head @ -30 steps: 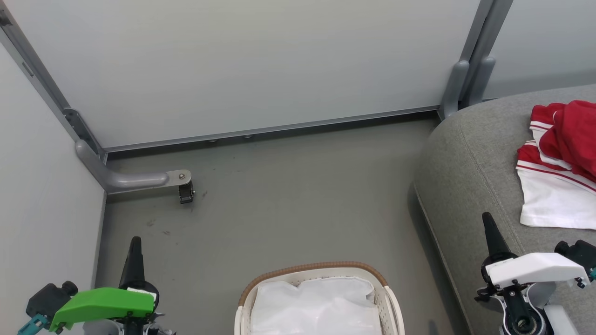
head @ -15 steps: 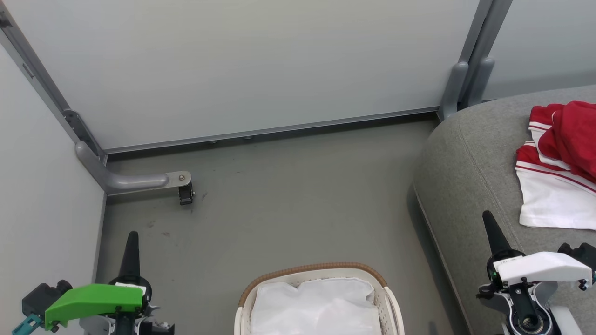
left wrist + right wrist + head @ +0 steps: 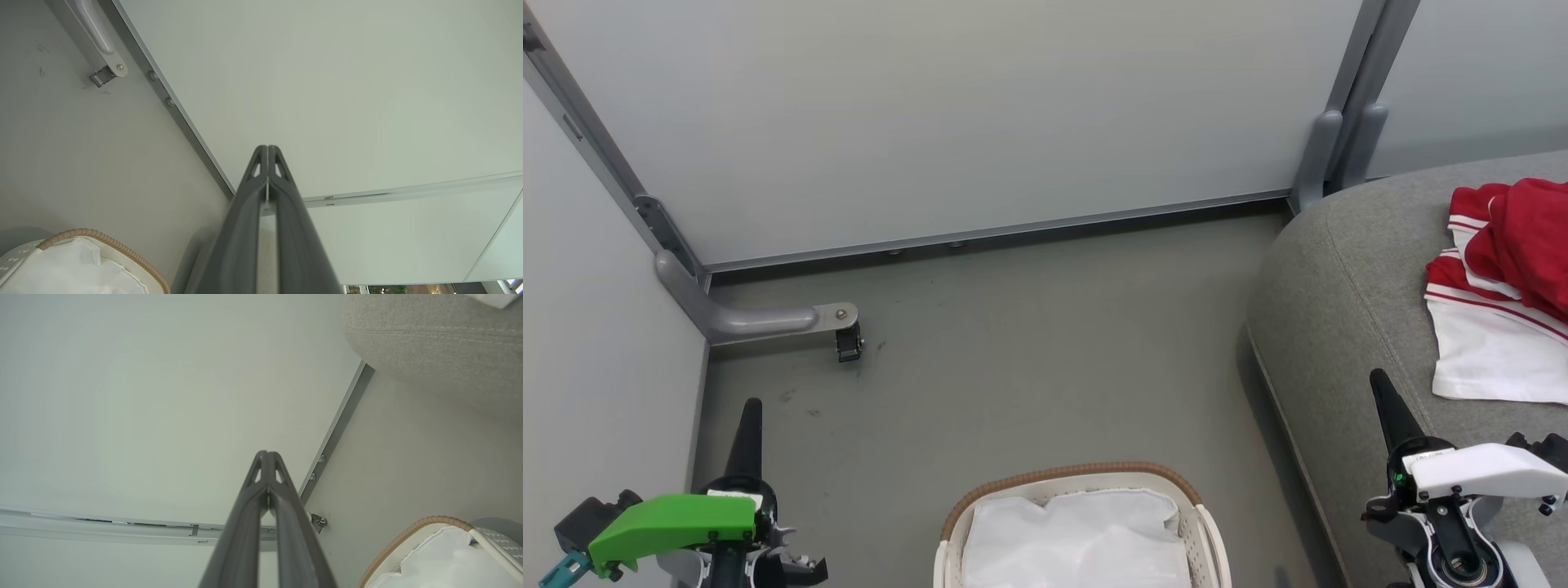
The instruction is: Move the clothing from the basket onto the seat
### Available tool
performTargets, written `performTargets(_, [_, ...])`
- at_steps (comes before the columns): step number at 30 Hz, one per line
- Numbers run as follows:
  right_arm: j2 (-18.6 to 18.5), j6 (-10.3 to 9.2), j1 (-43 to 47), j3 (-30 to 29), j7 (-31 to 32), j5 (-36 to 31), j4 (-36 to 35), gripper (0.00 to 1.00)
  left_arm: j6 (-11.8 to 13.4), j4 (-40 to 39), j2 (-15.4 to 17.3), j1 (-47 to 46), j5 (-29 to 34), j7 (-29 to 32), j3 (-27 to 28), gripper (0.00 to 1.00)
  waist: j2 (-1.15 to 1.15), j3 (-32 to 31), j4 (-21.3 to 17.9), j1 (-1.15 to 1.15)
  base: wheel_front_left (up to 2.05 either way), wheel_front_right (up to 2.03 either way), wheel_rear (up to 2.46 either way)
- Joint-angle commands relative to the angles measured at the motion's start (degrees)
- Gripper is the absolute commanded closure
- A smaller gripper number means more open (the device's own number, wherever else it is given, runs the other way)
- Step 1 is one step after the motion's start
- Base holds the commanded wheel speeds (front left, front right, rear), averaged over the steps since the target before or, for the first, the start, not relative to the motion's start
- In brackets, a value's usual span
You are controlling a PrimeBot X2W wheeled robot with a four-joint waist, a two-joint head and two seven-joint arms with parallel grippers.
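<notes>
The seat is filling the right side of the head view. The clothing is lying on it at the right edge, a red and white heap well apart from the basket. None of these is shifting from a second ago.

Only the arms are changing, and only slightly. The left gripper is sliding left and up the picture. The right gripper is easing toward the lower right corner, over the front of the seat. Both are pulling away from the basket and neither is reaching for anything, so I judge the arms to be settling back to rest with the transfer done or nearly done.

The basket is sitting at the bottom centre, cut off by the frame edge. Inside it a plain white sheet is spreading across everything visible, and no red is showing. Whether anything is lying under the sheet or in the cut-off part, I cannot tell.

In the left wrist view the fingers are pressing together at the tips and gripping nothing. In the right wrist view the fingers are likewise closing tip to tip, empty.
</notes>
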Motion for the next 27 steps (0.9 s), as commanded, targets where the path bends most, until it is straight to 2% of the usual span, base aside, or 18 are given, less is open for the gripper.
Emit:
performTargets(1, [-0.35, -0.02, 0.31, -0.25, 0.44, 1.31, -0.65, 1.0, -0.14, -0.46, 0.53, -1.2, -1.28, 0.32, 0.33, 1.0, 0.0, -0.02, -0.01, 0.0, 0.0, 0.0, 0.0])
performTargets(27, [-0.43, -0.02, 0.93, -0.76, 3.43, 12.57, -1.97, 1.0, -0.19, -1.11, 0.39, -1.85, -11.59, 3.38, 1.7, 1.0, 0.0, -0.44, -0.15, 0.0, 0.0, 0.0, 0.0])
